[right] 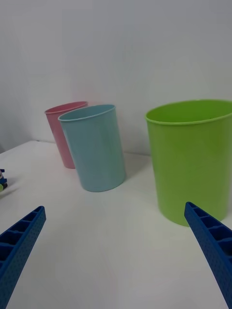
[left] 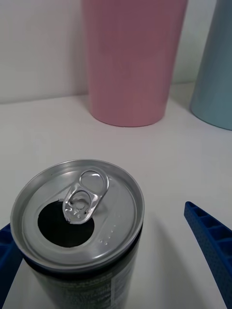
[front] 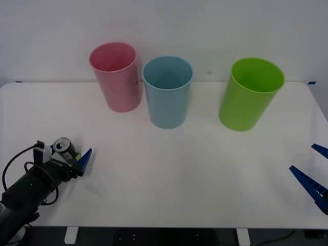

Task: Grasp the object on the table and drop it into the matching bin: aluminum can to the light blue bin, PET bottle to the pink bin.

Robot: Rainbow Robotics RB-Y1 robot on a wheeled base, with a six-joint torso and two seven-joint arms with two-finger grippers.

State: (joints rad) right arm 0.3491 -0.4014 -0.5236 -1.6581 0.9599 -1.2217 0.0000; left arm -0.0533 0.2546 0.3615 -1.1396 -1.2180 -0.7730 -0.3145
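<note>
The aluminum can (left: 79, 227) is a small dark cylinder with a smooth silver top; it stands upright on the white table (front: 169, 174) at about 8 o'clock. The left wrist view shows its opened mouth and pull-tab. The left gripper (front: 72, 156) reaches in low from the near left corner, with ribbed blue fingers (left: 212, 241) spread on both sides of the can. The right gripper (front: 313, 174) waits at 4 o'clock, also spread. The pink bin (front: 116, 76) and light blue bin (front: 167, 92) are tapered plastic cups around 11–12 o'clock, a lime green bin (front: 250, 94) at 2 o'clock.
</note>
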